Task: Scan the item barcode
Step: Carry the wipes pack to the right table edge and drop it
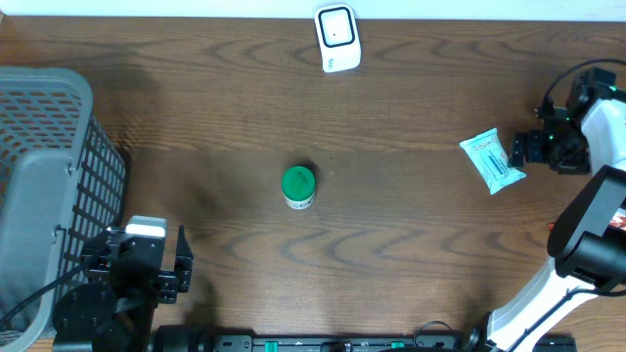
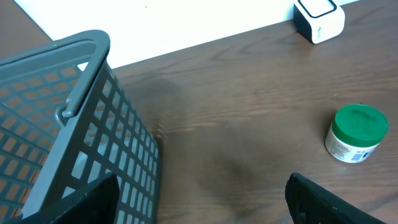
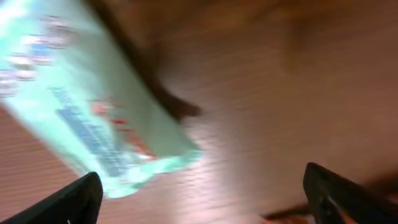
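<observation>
The pale green packet [image 1: 492, 161] lies flat on the wooden table [image 1: 411, 225] near its right edge, just beside the right gripper [image 1: 518, 149], whose fingers are spread wide with nothing pinched between them. Mid-table stands a small white jar [image 1: 298, 186], its green lid on and its contents hidden. The white scanner [image 1: 337, 38] sits at the far edge. At far left stands the grey mesh basket [image 1: 59, 88]; only its own grid shows inside. Beside it, the left gripper [image 2: 202, 193] is spread, holding nothing.
</observation>
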Tool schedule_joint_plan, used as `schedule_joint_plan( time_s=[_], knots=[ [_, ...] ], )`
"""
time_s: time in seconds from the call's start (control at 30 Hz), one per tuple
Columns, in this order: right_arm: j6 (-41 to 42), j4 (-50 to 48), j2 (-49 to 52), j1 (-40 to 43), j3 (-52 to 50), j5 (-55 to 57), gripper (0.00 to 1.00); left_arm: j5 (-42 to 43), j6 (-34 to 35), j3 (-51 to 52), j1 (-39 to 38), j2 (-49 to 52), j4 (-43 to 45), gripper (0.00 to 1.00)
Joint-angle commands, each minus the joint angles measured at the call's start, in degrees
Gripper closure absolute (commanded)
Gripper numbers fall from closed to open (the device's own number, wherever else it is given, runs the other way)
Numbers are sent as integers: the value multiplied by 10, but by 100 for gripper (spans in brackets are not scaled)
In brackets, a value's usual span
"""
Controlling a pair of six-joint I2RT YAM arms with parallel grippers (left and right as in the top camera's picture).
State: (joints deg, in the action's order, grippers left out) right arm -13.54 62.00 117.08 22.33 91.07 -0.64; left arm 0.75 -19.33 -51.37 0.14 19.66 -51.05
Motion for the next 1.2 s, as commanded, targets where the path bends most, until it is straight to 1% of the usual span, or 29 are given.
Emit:
schedule_joint_plan(
  time_s=[0.0,0.1,0.27,0.4,0.73,0.8,0.87,0.97,1.0,1.07,1.17],
  knots=[
    [-38,-3,-12,-23,4,-76,1,-1,-1,-2,-2,-3,0,14],
    [-54,-13,-11,-44,3,-79,1,-1,-1,-2,-2,-3,0,14],
    [-58,-57,-7,-75,-9,-21,1,-1,-1,-2,-2,-3,0,14],
    [-66,-70,3,-90,-16,-13,1,-1,-1,-2,-2,-3,0,15],
    [-66,-82,27,-100,-41,25,1,-1,-1,-2,-2,-3,1,14],
    [-53,-86,38,-101,-45,26,1,-1,-1,-2,-2,-3,0,14],
    [-35,-87,52,-101,-46,26,7,-1,-1,-2,-2,-3,0,14],
    [-17,-89,70,-103,-46,29,29,-1,-1,-2,-2,-3,0,14],
    [-5,-90,73,-103,-46,38,48,-1,-1,-2,-2,-3,0,14],
    [26,-92,73,-102,-46,64,65,-1,-1,-2,-2,-3,0,14],
    [83,-89,72,-96,-45,119,70,-1,-1,-2,-2,-3,0,14]
  ],
)
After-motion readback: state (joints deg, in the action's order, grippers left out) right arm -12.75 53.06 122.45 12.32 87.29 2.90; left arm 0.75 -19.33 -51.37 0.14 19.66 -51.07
